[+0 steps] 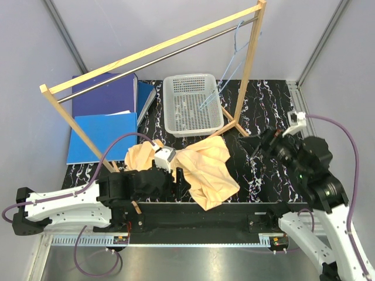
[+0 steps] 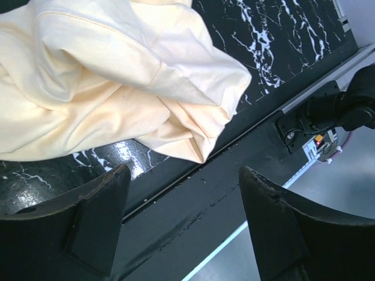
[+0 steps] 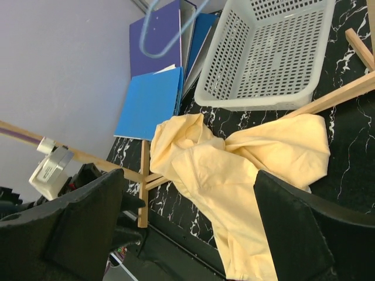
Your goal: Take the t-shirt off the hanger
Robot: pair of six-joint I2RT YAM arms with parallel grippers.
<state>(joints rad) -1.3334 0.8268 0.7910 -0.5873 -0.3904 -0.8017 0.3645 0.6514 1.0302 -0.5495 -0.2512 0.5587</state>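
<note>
The pale peach t-shirt (image 1: 205, 168) lies crumpled on the black marbled table, off the hanger. It also shows in the left wrist view (image 2: 111, 76) and the right wrist view (image 3: 246, 170). The light-blue hanger (image 1: 235, 55) hangs bare from the rack's metal rail at the right end, over the basket; its lower end shows in the right wrist view (image 3: 164, 32). My left gripper (image 2: 184, 225) is open and empty, held above the table's near edge, just short of the shirt. My right gripper (image 3: 190, 228) is open and empty, held above the table to the shirt's right.
A wooden rack with metal rail (image 1: 152, 55) spans the table diagonally; one of its feet (image 3: 143, 181) lies by the shirt. A white perforated basket (image 1: 192, 105) stands behind the shirt. Blue and purple binders (image 1: 105, 117) lie at the back left.
</note>
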